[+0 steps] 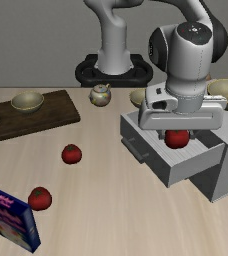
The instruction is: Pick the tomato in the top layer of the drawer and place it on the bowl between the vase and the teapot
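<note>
Red, round and glossy, the tomato (177, 140) sits in the pulled-out top drawer (151, 158) of the grey cabinet (221, 175), at the exterior view's right. The tool (177, 127) hangs directly above it, its tip right at the fruit (whether it is parted or closed on it I cannot tell). A second tomato (72, 154) and a third tomato (39, 198) lie on the wooden counter (106, 205), the third beside a blue box (13, 217). Farther back stand a teapot (100, 95) and a tan bowl (142, 98).
</note>
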